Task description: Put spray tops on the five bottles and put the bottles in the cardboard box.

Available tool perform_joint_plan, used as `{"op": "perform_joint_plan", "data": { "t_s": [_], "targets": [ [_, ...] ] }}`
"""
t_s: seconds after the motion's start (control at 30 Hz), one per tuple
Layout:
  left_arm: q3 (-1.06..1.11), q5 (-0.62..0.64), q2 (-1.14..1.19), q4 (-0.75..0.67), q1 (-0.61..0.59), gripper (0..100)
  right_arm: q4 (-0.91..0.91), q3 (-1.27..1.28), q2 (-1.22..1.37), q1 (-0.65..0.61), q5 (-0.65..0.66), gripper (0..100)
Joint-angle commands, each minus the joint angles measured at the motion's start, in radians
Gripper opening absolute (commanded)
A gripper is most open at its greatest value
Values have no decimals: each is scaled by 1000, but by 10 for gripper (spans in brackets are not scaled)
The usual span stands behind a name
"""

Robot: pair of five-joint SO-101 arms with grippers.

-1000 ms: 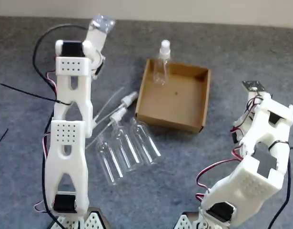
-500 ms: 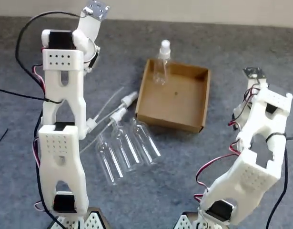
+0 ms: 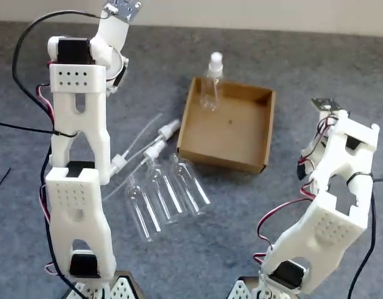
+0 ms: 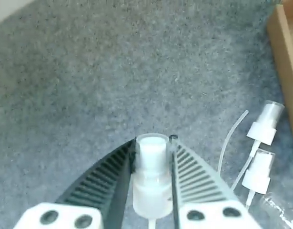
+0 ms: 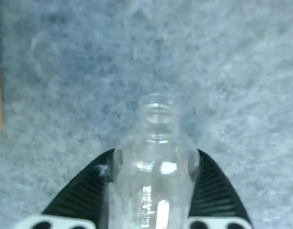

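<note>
One spray top [image 4: 151, 186] in left tool [image 4: 152, 142] — bottle [image 5: 155, 176] in right tool [image 5: 155, 156].

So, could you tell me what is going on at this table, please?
Spray bottles are being capped and boxed. The left gripper is shut on a spray top, held over the table. The right gripper is closing on an open bottle with no top yet. One capped bottle stands in the box. Three uncapped bottles lie on the table near the box, with loose tops beside them.
</note>
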Motion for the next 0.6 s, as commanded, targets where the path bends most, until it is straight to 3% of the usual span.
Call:
{"op": "perform_joint_plan", "data": {
  "t_s": [0.0,0.13,0.3,0.43,0.57],
  "targets": [
    [-2,3,-119,11,-28,14,8,-116,-81,-7,-89,67],
    [61,54,-240,12,-38,14,65,-180,-243,-47,-190,66],
    [266,58,-463,12,-10,14,27,-145,-547,-239,-328,53],
    [414,91,-687,12,25,14,-81,68,-817,-438,-411,46],
    [522,104,-917,8,105,14,-300,404,-1081,-636,-454,46]
  ]
}}
